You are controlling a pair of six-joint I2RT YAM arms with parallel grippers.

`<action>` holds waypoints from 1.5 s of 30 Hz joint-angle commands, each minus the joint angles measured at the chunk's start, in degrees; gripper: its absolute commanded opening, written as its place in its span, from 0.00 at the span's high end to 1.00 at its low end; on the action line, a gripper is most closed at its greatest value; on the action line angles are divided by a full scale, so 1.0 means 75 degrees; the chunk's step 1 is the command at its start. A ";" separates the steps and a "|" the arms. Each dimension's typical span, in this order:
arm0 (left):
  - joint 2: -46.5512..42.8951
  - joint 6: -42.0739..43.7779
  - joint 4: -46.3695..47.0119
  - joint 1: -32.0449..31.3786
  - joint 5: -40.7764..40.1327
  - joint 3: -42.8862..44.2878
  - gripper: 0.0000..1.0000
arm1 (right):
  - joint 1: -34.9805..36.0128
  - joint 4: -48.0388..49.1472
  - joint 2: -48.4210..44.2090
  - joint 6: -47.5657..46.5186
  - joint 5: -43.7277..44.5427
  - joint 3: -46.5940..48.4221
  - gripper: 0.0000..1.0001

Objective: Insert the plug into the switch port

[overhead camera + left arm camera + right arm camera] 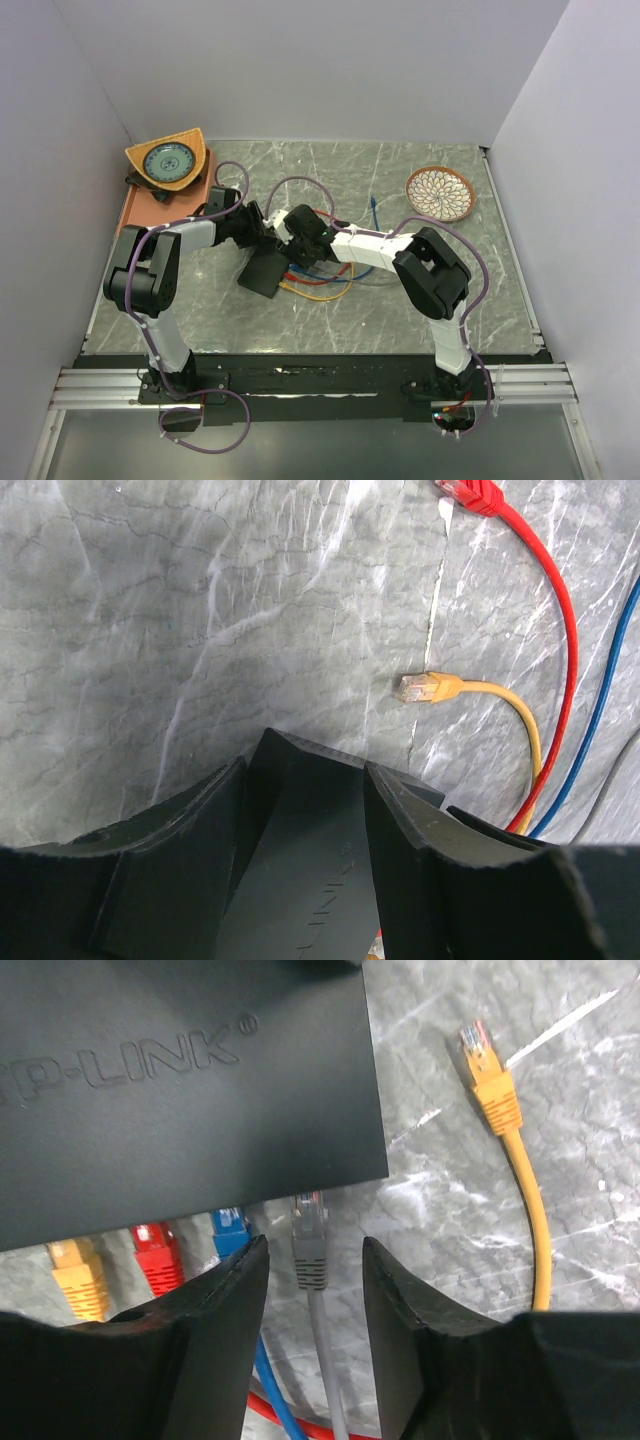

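Grey plug (312,1250): light, brittle clip; grip boot; seemingly seated.
Right fingers (222,1330): parted astride it.
Left fingers (185,865): clamp switch (300,860).

The right claw (312,1245) stands open around a grey plug (311,1262), whose clear tip meets the black box (180,1090) edge. A blue plug (230,1230), red plug (157,1260) and yellow plug (78,1272) sit alongside. An orange plug (492,1085) lies loose on the counter (450,1210).

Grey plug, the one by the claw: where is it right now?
In the right wrist view the grey plug lies between the open fingers of the right gripper, its tip at the edge of the black switch, just right of the blue plug.
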 commanded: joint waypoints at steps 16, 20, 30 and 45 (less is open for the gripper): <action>-0.0268 0.0100 -0.0163 -0.0072 0.0144 -0.0087 0.44 | -0.0003 0.0271 -0.0106 0.0251 0.0050 -0.0166 0.67; -0.0291 0.0123 -0.0210 -0.0072 0.0133 -0.0075 0.44 | -0.0015 0.0365 0.0000 0.0216 0.0016 -0.0131 0.83; -0.0233 0.0123 -0.0140 -0.0072 0.0250 -0.0110 0.45 | -0.0085 0.0400 0.0235 -0.0007 -0.0254 0.0209 1.00; -0.0197 0.0276 0.0012 -0.0072 0.0613 -0.0157 0.46 | -0.0085 0.0705 0.0293 -0.0417 -0.0512 0.0455 1.00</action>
